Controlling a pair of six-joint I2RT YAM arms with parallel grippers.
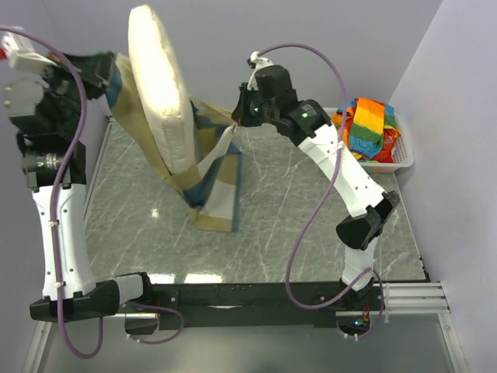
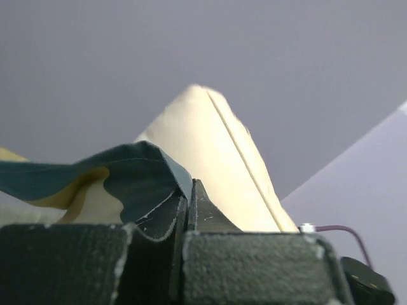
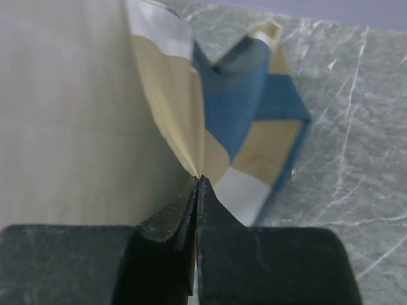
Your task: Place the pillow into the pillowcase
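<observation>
**A:** How much room are you getting at the edges?

**B:** My left hand (image 1: pixel 99 71) is pinching one rim of the pillowcase (image 1: pixel 211 183) at the upper left of the frame. My right hand (image 1: pixel 237 116) is clamping the opposite rim near top centre. The pillow (image 1: pixel 159 85) is standing upright between them, with its lower end sitting in the stretched mouth. The marble surface (image 1: pixel 311 225) is lying open at centre right.

**A:** Anything crowding you?

**B:** A white basket (image 1: pixel 404 155) holding a rainbow cloth (image 1: pixel 371 124) is sitting at the right edge, well apart.

**A:** What's hiding?

**B:** The fabric is covering the pillow's bottom, so I cannot tell how deep it is sitting.
</observation>
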